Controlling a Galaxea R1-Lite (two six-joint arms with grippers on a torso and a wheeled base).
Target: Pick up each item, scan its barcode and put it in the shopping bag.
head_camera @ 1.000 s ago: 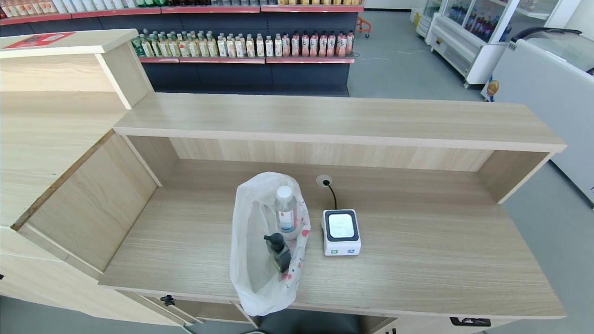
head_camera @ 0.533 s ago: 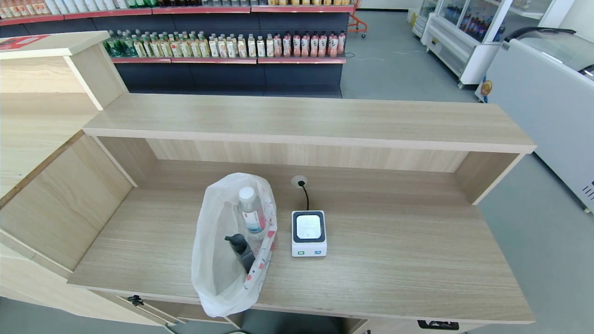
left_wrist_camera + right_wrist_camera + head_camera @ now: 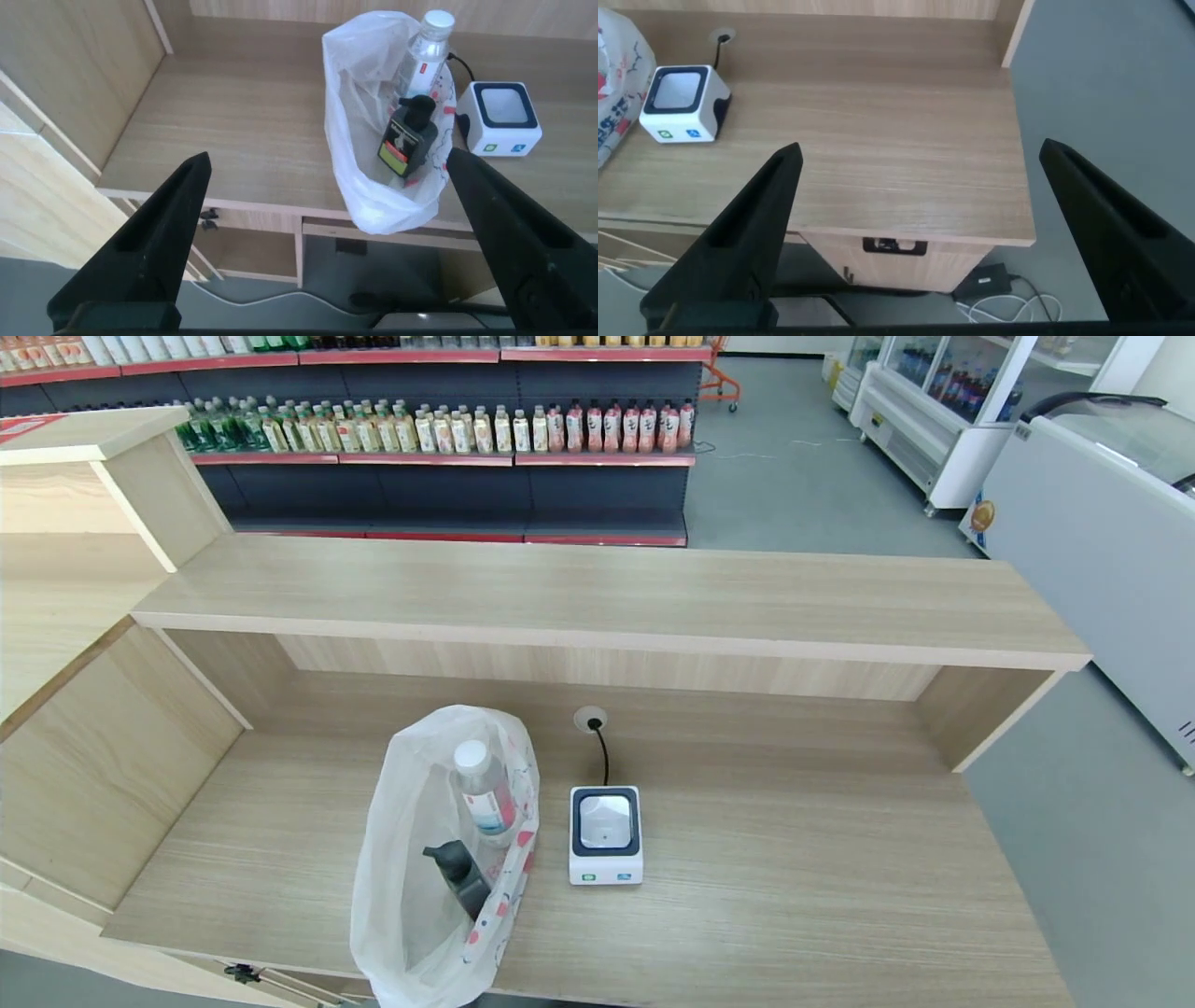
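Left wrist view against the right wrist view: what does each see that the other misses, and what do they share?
Left wrist view: the water bottle and dark pump bottle inside the shopping bag. Right wrist view: the counter at its right end, and cables on the floor below. Shared: the scanner, part of the bag, and the counter.

The left gripper point(image 3: 329, 157) has two long fingers point(image 3: 140, 257) of a dark, nearly black colour. Each one is broad at its base and becomes narrow toward a blunt tip. Their surfaces are plain and smooth, with flat faces that meet in straight edges. The right gripper point(image 3: 922, 147) is of the same make. It has two dark fingers point(image 3: 1116, 229), wedge-shaped and matte, with the same straight outline.
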